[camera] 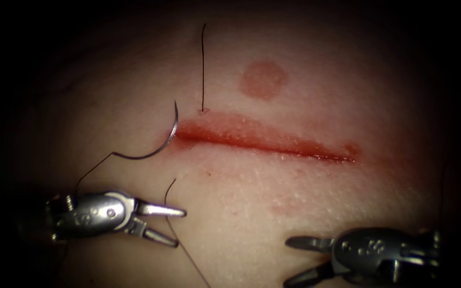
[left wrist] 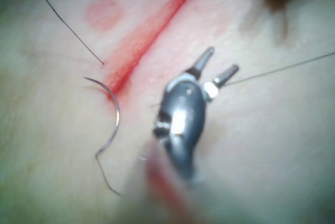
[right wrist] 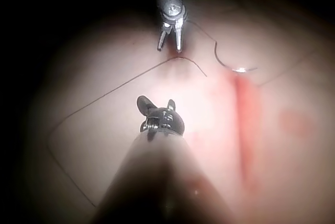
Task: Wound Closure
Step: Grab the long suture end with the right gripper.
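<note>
The cut runs across the tissue, lined with red fluid. The curved needle lies loose on the surface at the cut's left end, held by neither tool, with its point upward. Dark thread trails from its tail toward the left tool. One thread strand rises from a hole just above the cut, and another leaves the tissue below it. My left tool sits below the needle, open and holding nothing. My right tool is at the lower right, open and holding nothing.
A round reddish mark lies above the cut's middle. In the right wrist view a long loop of thread lies on the tissue between the right tool and the left tool, with the needle beside them.
</note>
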You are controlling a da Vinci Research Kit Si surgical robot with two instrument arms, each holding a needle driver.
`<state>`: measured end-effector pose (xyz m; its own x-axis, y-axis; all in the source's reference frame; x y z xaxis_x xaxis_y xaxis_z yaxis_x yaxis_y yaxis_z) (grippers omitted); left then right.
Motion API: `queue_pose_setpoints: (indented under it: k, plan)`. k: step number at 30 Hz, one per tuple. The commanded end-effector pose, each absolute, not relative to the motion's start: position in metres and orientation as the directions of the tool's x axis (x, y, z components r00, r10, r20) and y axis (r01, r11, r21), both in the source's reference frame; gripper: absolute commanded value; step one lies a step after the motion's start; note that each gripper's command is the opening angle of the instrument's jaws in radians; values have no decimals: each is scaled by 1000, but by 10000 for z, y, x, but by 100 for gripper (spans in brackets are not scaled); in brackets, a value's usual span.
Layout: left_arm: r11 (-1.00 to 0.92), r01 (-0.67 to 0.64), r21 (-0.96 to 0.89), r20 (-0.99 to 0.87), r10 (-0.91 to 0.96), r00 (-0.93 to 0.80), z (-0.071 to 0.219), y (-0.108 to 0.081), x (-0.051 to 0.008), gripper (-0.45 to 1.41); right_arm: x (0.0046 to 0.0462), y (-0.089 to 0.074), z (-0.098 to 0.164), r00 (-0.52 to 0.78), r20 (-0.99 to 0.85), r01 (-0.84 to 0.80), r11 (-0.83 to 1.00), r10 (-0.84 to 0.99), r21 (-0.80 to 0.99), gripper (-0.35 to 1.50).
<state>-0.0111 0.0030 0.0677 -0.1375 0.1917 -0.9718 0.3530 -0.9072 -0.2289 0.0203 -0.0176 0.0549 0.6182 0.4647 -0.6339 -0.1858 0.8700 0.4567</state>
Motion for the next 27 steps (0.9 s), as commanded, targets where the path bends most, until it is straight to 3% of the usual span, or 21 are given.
queue_pose_setpoints:
  k: [1, 15, 27]
  plan:
    - [-896, 375, -236, -969, 187, -161, 681, 17, -122, 20, 203, -180, 558, 624, -624, -197, 867, 471, 457, 133]
    - [-855, 444, -268, -945, 142, -296, 691, -31, -159, 22, 199, -168, 556, 625, -630, -201, 875, 461, 441, 133]
    - [-920, 313, -235, -856, 43, -515, 678, -73, -189, 24, 199, -164, 561, 628, -626, -211, 875, 463, 435, 135]
